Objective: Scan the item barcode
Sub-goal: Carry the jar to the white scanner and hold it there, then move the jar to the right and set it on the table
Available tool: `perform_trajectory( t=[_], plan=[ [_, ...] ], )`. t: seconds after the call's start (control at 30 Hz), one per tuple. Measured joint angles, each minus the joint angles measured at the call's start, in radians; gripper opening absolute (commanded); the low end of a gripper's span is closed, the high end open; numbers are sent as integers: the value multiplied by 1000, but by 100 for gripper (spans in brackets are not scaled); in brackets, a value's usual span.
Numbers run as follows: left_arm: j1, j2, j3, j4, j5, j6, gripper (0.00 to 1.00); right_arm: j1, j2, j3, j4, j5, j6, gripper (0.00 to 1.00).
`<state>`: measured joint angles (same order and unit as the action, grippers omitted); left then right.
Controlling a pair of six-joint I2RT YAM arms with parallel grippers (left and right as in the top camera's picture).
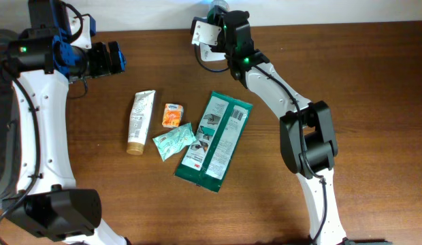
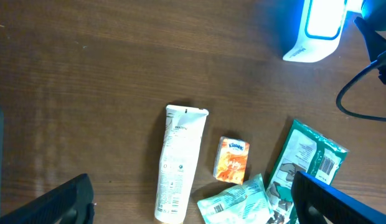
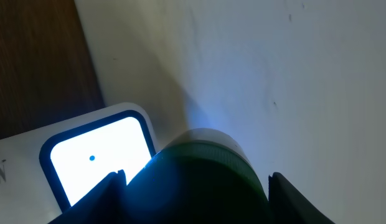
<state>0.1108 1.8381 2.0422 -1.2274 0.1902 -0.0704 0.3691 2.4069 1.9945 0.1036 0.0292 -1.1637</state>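
1. Holding the dark green item [image 3: 199,186] clamped between the right fingers [image 3: 103,202], raised at the far edge of the counter [image 1: 374,68], just beside the scanner [image 3: 96,155].
2. Presenting the item close to the scanner's lit blue-white window. Finding no barcode visible on the held item, so not confirming which face is turned to the light.
3. Judging the task well along: pickup done, presentation under way. Counting a confirmed read and the set-down as outstanding, with nothing in view showing a completed scan.
4. Holding the left fingers [image 2: 62,202] spread wide and empty, hovering over the left of the counter, well apart from the scanner.
5. Noting the white tube [image 1: 140,121], orange packet [image 1: 172,114], small green pouch [image 1: 173,141] and large green pack [image 1: 216,139] lying mid-counter, close together and clear of both arms.
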Motion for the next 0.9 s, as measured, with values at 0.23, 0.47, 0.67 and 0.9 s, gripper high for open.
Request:
perform_trajectory(
  t=[0.23,0.47,0.67,0.9],
  plan=[
    [0,0,0,0,0,0,99,0,0,0,-13,-11,52,48],
    [0,0,0,-2,0,0,99,-7,-103,-3,-251,-111,285,47],
    [0,0,1,-2,0,0,99,-21,-420,3,-777,-229,722,38],
    [0,0,2,-3,0,0,99,-28,-470,-11,-1461,-233,983,40]
  ],
)
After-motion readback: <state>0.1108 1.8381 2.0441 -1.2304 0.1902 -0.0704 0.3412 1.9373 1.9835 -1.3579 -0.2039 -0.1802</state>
